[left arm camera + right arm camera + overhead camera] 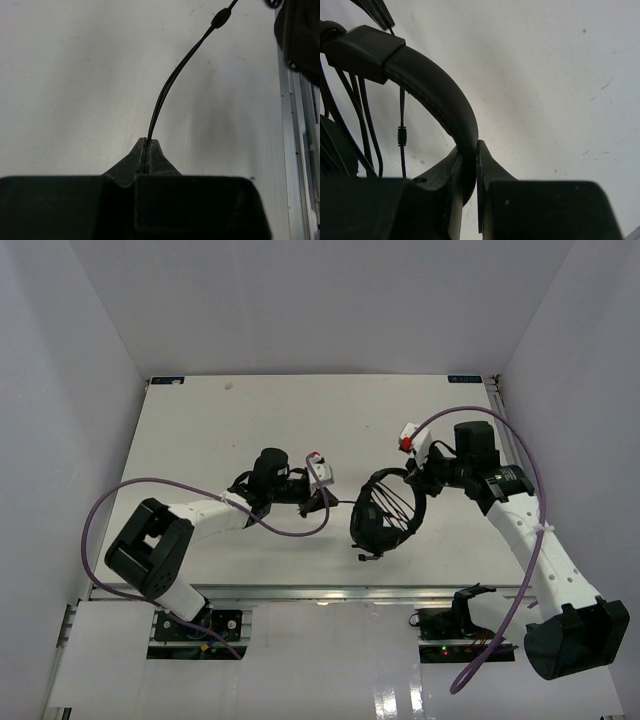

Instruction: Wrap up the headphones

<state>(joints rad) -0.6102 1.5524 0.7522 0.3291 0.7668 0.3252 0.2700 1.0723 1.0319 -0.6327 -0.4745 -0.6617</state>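
headphones [385, 518] sat over the desk [200, 420] just ahead of the right gripper [470, 152], which was clamped on the headband [432, 82]; the left gripper [148, 143] was closed on the thin cord [170, 87] stretching ahead of its tips.

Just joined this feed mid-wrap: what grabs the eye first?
The black headphones right of the table's centre, their cord strung across the arch, with the right gripper clamped on the headband. Beside them, the left gripper pinches the cord's free length, which leads back to them.
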